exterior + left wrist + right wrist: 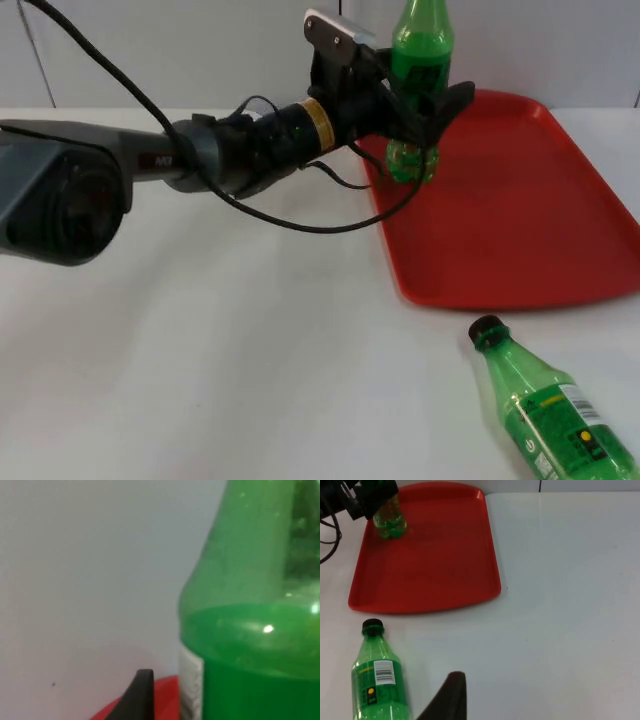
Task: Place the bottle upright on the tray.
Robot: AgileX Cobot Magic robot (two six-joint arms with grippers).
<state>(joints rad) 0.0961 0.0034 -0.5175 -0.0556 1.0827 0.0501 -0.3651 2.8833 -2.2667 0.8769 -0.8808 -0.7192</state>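
Note:
A green bottle (422, 40) stands upright on the left rear corner of the red tray (520, 200). My left gripper (425, 108) is open around the bottle's middle, one finger on each side. In the left wrist view the green bottle (250, 645) looms close, and a strip of red tray (167, 692) shows between it and my black fingertip (137, 695). The right wrist view looks back at the bottle (390, 524), the tray (430, 560) and my right arm's fingertip (450, 697) over the table, where that arm waits.
A second green bottle (550, 410) with a black cap lies on its side on the white table in front of the tray, also seen from the right wrist as the lying bottle (377, 680). The grey wall stands behind the tray.

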